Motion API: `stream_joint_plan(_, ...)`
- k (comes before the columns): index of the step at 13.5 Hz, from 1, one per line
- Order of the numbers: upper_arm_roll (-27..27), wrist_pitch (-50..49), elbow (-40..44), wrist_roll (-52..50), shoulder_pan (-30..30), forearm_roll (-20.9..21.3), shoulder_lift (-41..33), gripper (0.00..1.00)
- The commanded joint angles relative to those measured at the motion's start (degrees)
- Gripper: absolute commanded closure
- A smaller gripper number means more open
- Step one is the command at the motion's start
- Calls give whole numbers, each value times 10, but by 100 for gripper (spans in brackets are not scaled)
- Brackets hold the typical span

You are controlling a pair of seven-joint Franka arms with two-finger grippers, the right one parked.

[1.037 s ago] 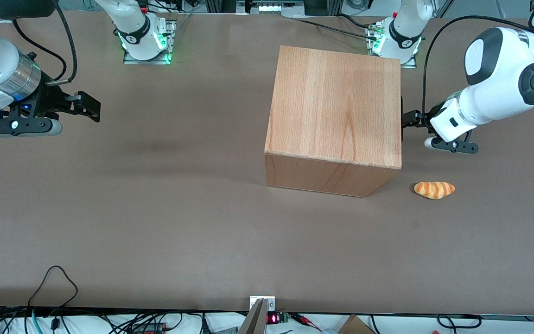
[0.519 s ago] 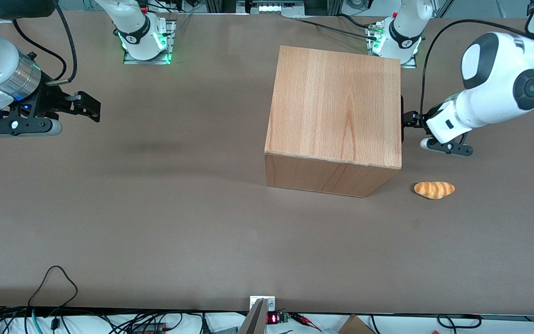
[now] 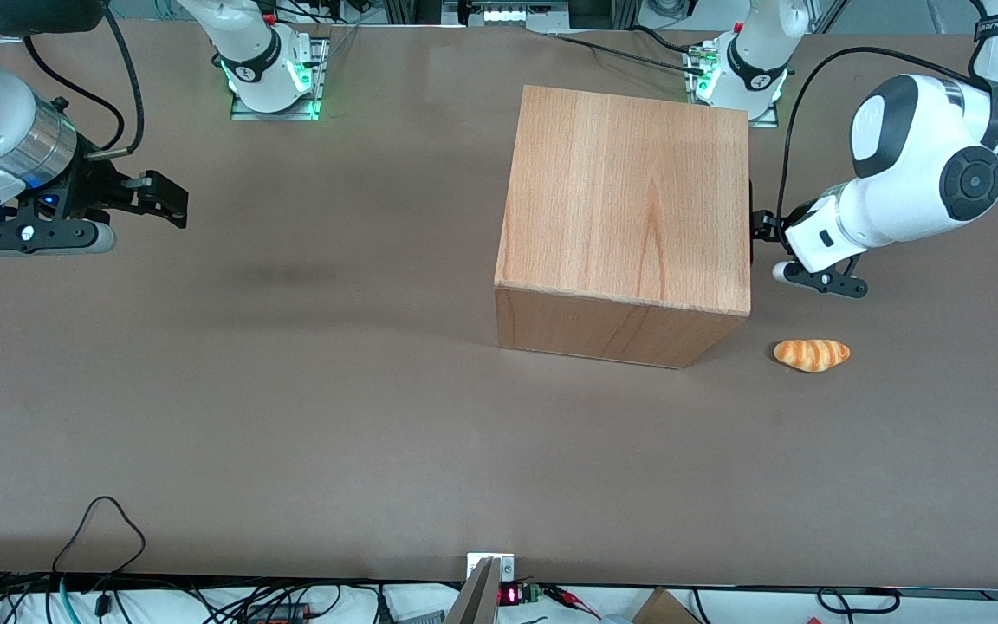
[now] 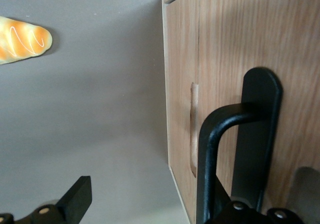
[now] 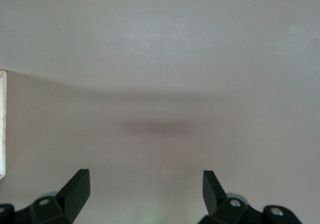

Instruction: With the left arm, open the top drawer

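On the tabletop (image 3: 291, 416), a bread roll (image 3: 812, 354) lies nearer the front camera than the cabinet (image 3: 629, 199), toward the working arm's end. The left arm (image 3: 923, 178) holds its hand (image 3: 763, 227) spread against the cabinet's front, its fingers (image 4: 77, 199) either side of the black handle (image 4: 220, 149) of the closed top drawer (image 4: 240, 44).

We get even, soft overhead light; the cabinet (image 3: 625, 208) throws faint shadows, and the gripper (image 4: 150, 204) close-up looks slightly blurry.
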Motion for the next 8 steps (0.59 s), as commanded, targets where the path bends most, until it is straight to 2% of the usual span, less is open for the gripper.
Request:
stream_joint_plan(1,-5,4,7,11,4,-8,14,0)
stream_joint_plan(3,-2,3,12,11,16,-7,18,0)
stream_joint_plan(5,-3,4,13,11,36,16,19,0)
stream_joint_plan(8,-2,2,24,12,60,18,28,0)
